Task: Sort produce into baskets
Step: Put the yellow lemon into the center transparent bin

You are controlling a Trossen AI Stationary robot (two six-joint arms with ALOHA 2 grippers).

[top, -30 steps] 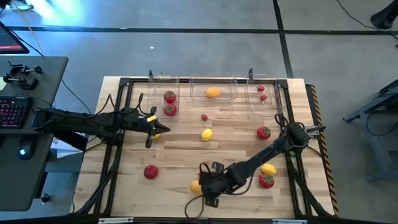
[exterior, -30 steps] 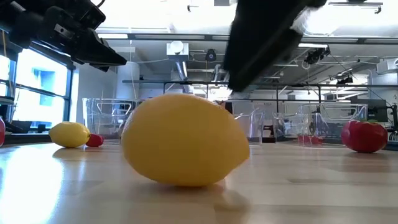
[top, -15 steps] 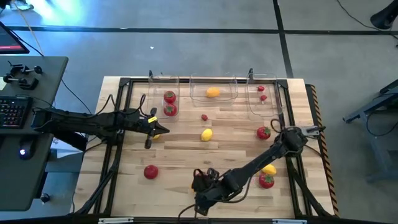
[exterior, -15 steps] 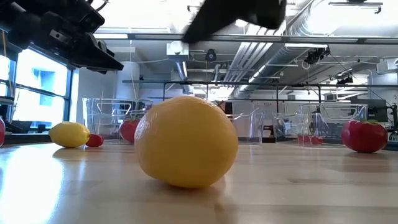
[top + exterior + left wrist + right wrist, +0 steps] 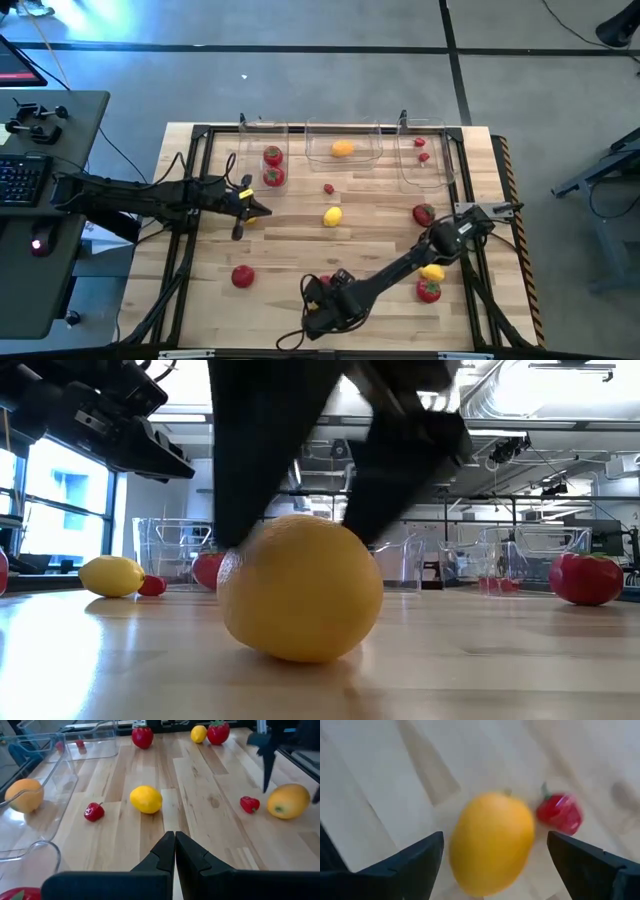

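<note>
A yellow-orange oval fruit (image 5: 492, 842) lies on the wooden table near its front edge, with a small red berry (image 5: 560, 813) close beside it. My right gripper (image 5: 495, 837) hangs over the fruit, open, one finger on either side and apart from it; the low view shows the fruit (image 5: 300, 588) between the two dark fingers. My left gripper (image 5: 175, 836) is shut and empty, held above the table's left part (image 5: 258, 208). Three clear baskets stand along the far edge: left (image 5: 262, 132), middle (image 5: 345, 160), right (image 5: 428, 175).
Loose produce on the table: a yellow lemon (image 5: 332, 215), a red berry (image 5: 329, 188), tomatoes (image 5: 242, 276) (image 5: 424, 213) (image 5: 429, 291), another yellow fruit (image 5: 433, 272). Two tomatoes (image 5: 272, 166) sit in the left basket, an orange fruit (image 5: 342, 148) in the middle, berries (image 5: 421, 150) in the right.
My right gripper has gone toward the table's near left, come down over the yellow-orange fruit and opened, so its fingers now stand on either side of it. The fruit has turned about on the table and stayed in place.
</note>
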